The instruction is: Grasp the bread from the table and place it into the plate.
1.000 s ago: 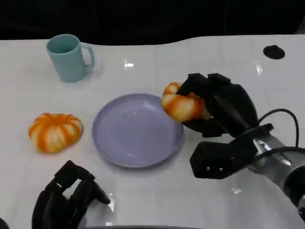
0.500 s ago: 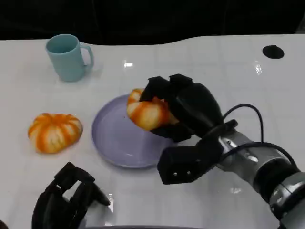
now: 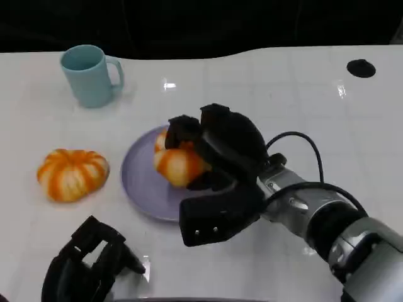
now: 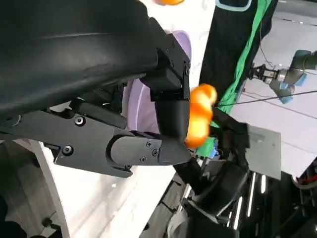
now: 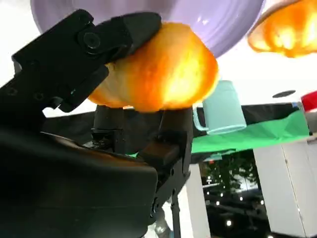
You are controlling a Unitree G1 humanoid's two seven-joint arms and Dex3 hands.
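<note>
My right hand [image 3: 223, 148] grips an orange-and-white bread roll [image 3: 177, 165] and holds it over the middle of the lavender plate [image 3: 140, 182]. In the right wrist view the roll [image 5: 163, 74] sits between the black fingers [image 5: 104, 39], with the plate [image 5: 228, 22] just beyond it; whether it touches the plate I cannot tell. My left hand [image 3: 88, 261] is held above the near left edge of the table, fingers curled, nothing in it. The left wrist view shows that hand's fingers [image 4: 148, 144], the plate [image 4: 133, 99] and the held roll [image 4: 199, 116].
A second orange-striped bread roll [image 3: 72, 173] lies on the white table left of the plate. A light blue mug [image 3: 90, 74] stands at the back left. A small black disc [image 3: 361, 68] sits at the far right.
My right hand has carried the roll leftward from the plate's right rim to over its middle. The left hand and the other things have stayed put.
</note>
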